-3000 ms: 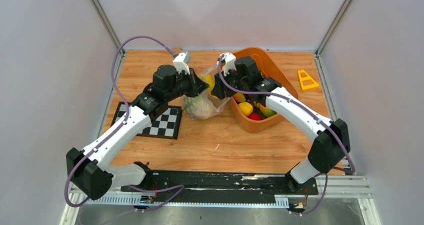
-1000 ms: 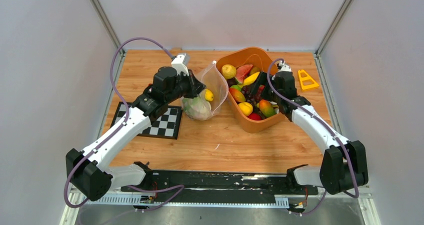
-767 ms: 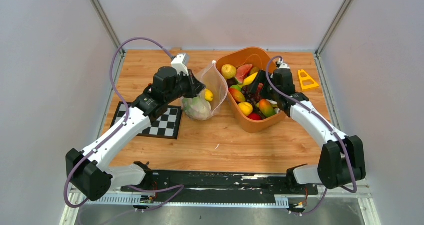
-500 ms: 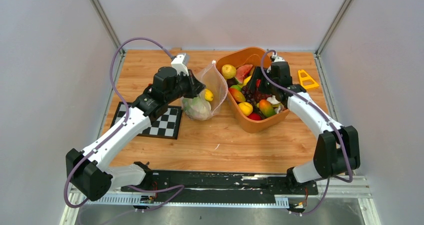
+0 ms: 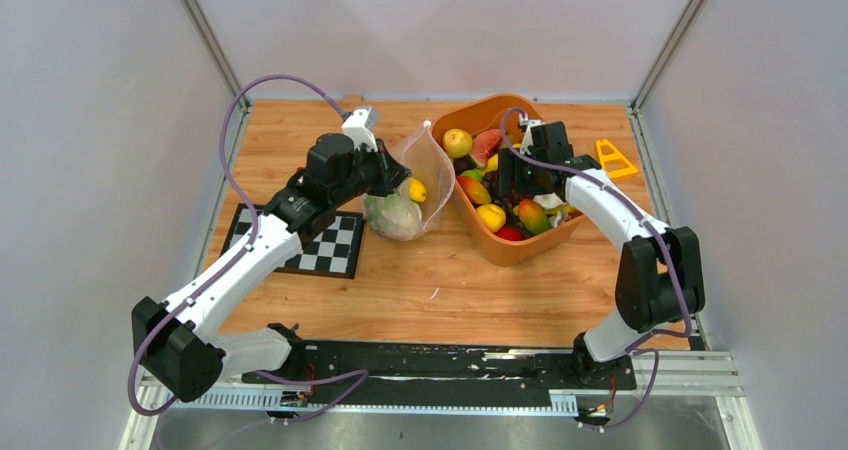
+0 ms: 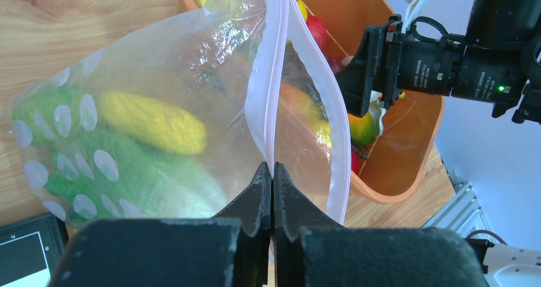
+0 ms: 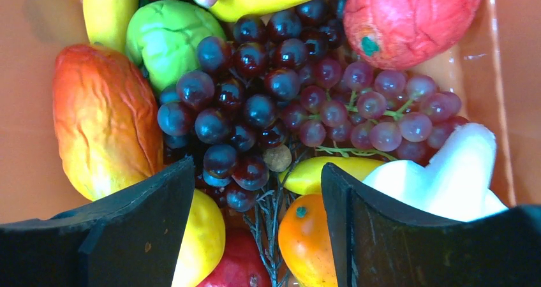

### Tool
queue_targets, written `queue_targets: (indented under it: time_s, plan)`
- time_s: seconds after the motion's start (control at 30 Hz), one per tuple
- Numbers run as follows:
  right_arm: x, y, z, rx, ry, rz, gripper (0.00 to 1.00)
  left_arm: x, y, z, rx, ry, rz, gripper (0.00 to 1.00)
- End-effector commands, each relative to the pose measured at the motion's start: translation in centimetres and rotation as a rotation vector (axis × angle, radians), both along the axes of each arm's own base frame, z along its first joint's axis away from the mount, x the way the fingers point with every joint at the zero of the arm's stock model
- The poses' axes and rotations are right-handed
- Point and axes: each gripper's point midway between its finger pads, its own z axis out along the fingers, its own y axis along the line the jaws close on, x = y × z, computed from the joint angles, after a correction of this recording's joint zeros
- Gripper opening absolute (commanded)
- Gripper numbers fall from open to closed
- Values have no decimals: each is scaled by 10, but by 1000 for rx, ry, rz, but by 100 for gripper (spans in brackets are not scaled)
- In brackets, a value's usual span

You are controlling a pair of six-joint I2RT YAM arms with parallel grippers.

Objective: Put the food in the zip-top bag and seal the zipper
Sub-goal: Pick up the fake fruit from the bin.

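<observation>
the left gripper point(image 6: 273, 172) is pinched fully together, its two black wedge-shaped fingers meeting on the zipper point(image 6: 275, 76), a narrow pinkish translucent strip that runs up from the tips along one lip of the zip-top bag point(image 6: 159, 51). the bag is thin, clear and crinkly, glossy where it folds and printed with pale oval dots. its mouth gapes toward the smooth orange basket point(image 6: 408, 159), the other lip curving away to the right. inside the bag lie a smooth yellow oblong piece point(image 6: 153, 122) and a ruffled green cabbage point(image 6: 134, 178), and the bag's belly rests on the wood-grain table point(image 6: 76, 6). the right gripper point(image 7: 257, 172) hangs low in the basket with its matte black jaws spread apart, gripping nothing. they flank the near end of the purple grapes point(image 7: 281, 102), a cluster of glossy round beads on a thin green stem; whether the pads touch the fruit cannot be told. around the grapes sit a wrinkled orange-red mango point(image 7: 105, 127), a lumpy green piece point(image 7: 163, 38), a rough red fruit point(image 7: 408, 19) and a smooth white piece point(image 7: 446, 172).
</observation>
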Motion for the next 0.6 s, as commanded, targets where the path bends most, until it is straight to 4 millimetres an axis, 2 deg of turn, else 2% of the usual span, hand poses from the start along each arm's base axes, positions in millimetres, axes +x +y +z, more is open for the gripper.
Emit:
queue_targets:
  time_s: [0.0, 0.17, 0.23, 0.33, 0.4, 0.5, 0.57]
  plan:
    - [-6, 17, -9, 5, 24, 132, 74, 5, 0, 15, -14, -42, 3, 0]
    - [6, 12, -30, -75, 78, 102, 71, 5, -4, 16, -25, -36, -9, 0]
    - [13, 9, -30, -89, 56, 72, 69, 4, -4, 16, -24, -34, -12, 0]
    - [20, 15, -24, -61, 12, 87, 65, 4, -3, 15, -22, -36, -5, 0]
    - [22, 17, -24, -55, 3, 88, 55, 4, -2, 15, -22, -34, -6, 0]
    - [26, 11, -25, -82, 8, 65, 27, 4, -2, 17, -23, -38, -6, 0]
    - [28, 4, -20, -100, -7, 15, 16, 4, -2, 17, -23, -39, -7, 0]
